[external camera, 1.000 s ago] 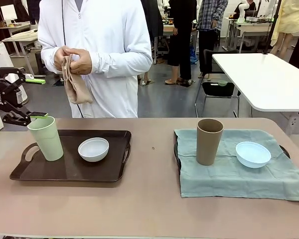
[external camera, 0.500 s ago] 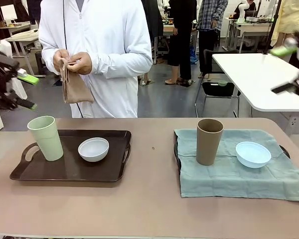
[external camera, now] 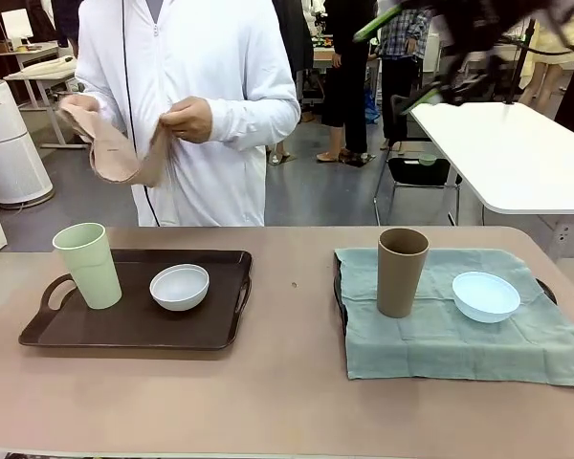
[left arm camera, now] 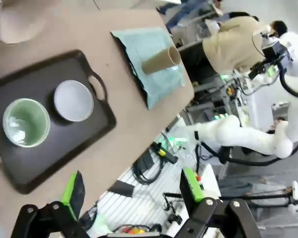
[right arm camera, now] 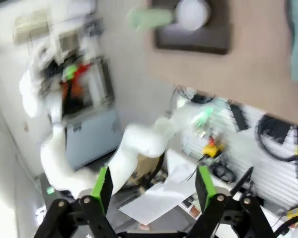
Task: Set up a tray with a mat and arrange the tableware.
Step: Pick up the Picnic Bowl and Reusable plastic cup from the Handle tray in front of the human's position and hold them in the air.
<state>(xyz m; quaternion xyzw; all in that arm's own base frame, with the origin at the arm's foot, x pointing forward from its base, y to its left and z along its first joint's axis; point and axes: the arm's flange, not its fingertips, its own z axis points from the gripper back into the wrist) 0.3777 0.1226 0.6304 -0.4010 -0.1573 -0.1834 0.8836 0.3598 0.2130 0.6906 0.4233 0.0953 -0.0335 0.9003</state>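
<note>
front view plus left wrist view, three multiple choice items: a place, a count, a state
1. Where does the brown cup stand? A on a chair, B on the green mat, C in a hand.
2. How many bowls are on the table? A one, B two, C three.
3. The left gripper is: A open and empty, B shut on a cup, C shut on a cloth.
1 B, its base rests on the mat. 2 B, one white bowl, one light blue bowl. 3 A, its jaws stand apart with nothing between.
</note>
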